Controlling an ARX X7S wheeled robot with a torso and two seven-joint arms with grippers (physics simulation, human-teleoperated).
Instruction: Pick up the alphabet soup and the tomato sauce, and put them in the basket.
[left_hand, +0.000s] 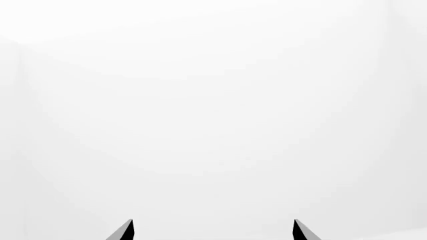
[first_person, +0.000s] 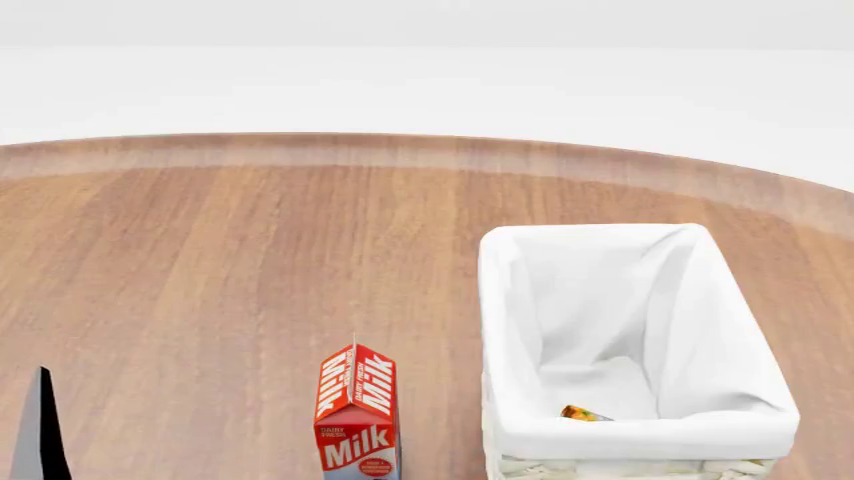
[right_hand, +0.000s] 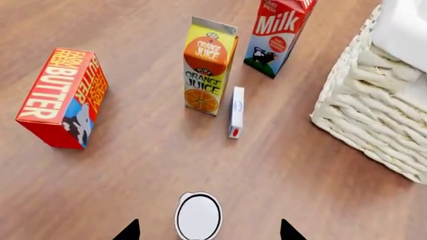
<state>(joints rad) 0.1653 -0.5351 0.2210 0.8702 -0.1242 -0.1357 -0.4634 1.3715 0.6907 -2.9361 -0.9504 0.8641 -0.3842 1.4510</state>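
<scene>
In the right wrist view a can with a silvery-white top (right_hand: 198, 216) stands on the wooden table, seen from above, its label hidden, so I cannot tell which can it is. My right gripper (right_hand: 208, 232) is open, its two dark fingertips either side of the can and apart from it. The basket (first_person: 627, 440), cream wicker with a white liner, stands at the right; its woven wall shows in the right wrist view (right_hand: 373, 120). A small orange-yellow thing (first_person: 582, 413) lies inside it, mostly hidden. My left gripper (left_hand: 213, 231) is open and empty, facing plain white.
A milk carton (first_person: 356, 410) stands left of the basket, also in the right wrist view (right_hand: 277, 32). An orange juice carton (right_hand: 208, 65), a small white box (right_hand: 236, 111) and a red butter box (right_hand: 63, 97) are beyond the can. One left finger (first_person: 40, 430) shows at the head view's lower left.
</scene>
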